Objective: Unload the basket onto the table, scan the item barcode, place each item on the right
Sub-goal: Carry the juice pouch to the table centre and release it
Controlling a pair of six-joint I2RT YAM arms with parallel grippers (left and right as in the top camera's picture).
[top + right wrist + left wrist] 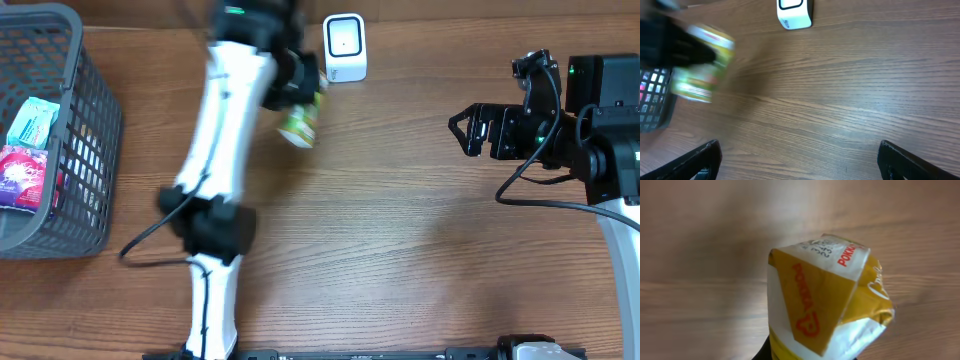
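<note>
Yellow packet (pixel 825 300) hides the left claw (pixel 299 96) gripping it; right claw (pixel 463 133) gapes wide

Open tabletop (pixel 380 230) between left arm (pixel 222 150) and right tool (pixel 460 133); scanner (pixel 345 47) at far edge, basket (pixel 95 150) at left edge.

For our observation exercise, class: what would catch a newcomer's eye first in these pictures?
The yellow-and-white carton, held by the left gripper just beside the white scanner at the far edge. Next, the grey basket holding packets at the left, and the open right gripper at the right.
</note>
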